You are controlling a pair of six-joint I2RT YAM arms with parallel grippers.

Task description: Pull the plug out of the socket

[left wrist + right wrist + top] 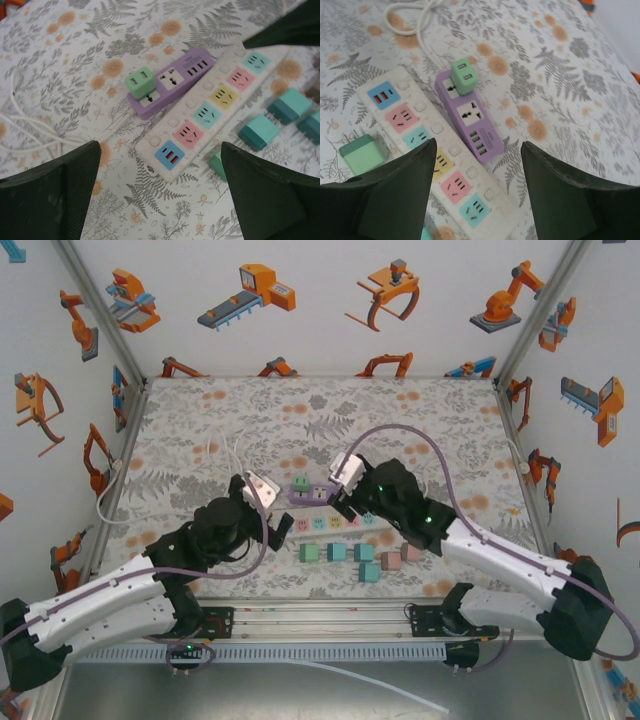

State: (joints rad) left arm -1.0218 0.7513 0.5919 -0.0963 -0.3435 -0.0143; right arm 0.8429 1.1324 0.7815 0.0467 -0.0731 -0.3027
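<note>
- Presently partly open and empty at the right end effector (478, 150), hovering above the surface (580, 75); spread wide and empty at the left end effector (160, 165).
- Ahead of the right end effector and slightly left of its finger gap: find the green plug (465, 76), seated in the far end of the purple socket strip (470, 120).
- From the left end effector, look ahead and left of the gap, beyond the white power strip (210, 112) lying directly beneath it.
- Seems to be the approach stage, with no grip made yet.
- Carry the right end effector forward and down until its pads flank two opposite flat sides of the green plug, then close firmly on the body, not the top edge.
- Press the left end effector onto the near, bare part of the purple socket strip; otherwise expect that light strip to rise along with the plug.
- Pull straight out along the prongs, away from the socket face, without twisting or rocking sideways.
- Keep clear of the white power strip close alongside, the loose teal plugs (260, 131) and the white cord (420, 20) trailing beyond the plug.
</note>
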